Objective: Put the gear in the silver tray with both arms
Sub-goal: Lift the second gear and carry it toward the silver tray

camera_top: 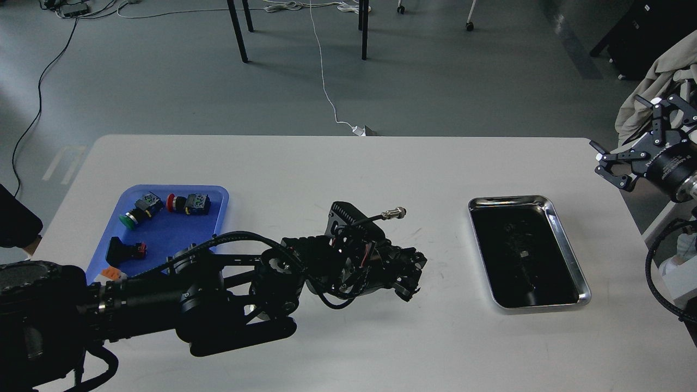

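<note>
The white table (337, 174) fills most of the head view, its far edge running across at about 12 o'clock. The left arm (179, 294) comes in from 8 o'clock and stretches low and nearly level across the table toward 3 o'clock, its forearm wrapped in black cables. At its far end the left claw (408, 277) hangs over the table near the centre, tipped downward; it is a dark tangle there, and I cannot tell whether its fingers are apart or together, nor whether anything sits between them. The blue plastic tray (163, 239) lies at 9 o'clock, partly hidden by the arm. The silver tray (566, 256) lies at 3 o'clock, well apart from the left claw, its dark bottom reflecting, with only faint specks visible on it. The right arm (678, 174) enters at the right edge around 2 o'clock, raised beyond the table's far corner. Its right claw (634, 144) points toward 10 o'clock with fingers spread apart, holding nothing. In the blue tray rest a green push button (139, 209), a red push button (188, 203) and a small black part (126, 249).
</note>
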Robot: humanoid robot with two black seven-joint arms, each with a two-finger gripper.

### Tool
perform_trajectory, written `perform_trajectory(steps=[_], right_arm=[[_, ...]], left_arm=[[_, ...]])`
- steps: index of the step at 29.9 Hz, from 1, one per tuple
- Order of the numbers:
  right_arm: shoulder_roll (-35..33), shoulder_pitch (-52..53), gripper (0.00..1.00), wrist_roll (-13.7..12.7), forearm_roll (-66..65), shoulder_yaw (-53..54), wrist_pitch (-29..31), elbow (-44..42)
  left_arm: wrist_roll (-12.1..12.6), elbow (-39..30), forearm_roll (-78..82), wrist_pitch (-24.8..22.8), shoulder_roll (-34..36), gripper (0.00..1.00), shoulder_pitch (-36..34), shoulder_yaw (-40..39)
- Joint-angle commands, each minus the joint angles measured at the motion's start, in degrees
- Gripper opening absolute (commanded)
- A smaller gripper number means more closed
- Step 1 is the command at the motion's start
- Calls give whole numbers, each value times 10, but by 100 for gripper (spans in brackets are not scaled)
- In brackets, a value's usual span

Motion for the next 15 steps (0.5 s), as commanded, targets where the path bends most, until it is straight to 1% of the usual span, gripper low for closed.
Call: perform_trajectory(steps=[1,3,11,15], right_arm=[[0,0,99,0,0,0,0,0],[0,0,99,0,-1,1,0,0],[0,0,99,1,0,1,0,0],[0,0,99,0,0,1,0,0]], left_arm=[[-2,30,1,1,-41,9,0,3],[-3,49,1,1,-64,9,0,3],[-10,144,2,9,-64,9,-1,2],[-24,190,3,9,-64,9,-2,0]])
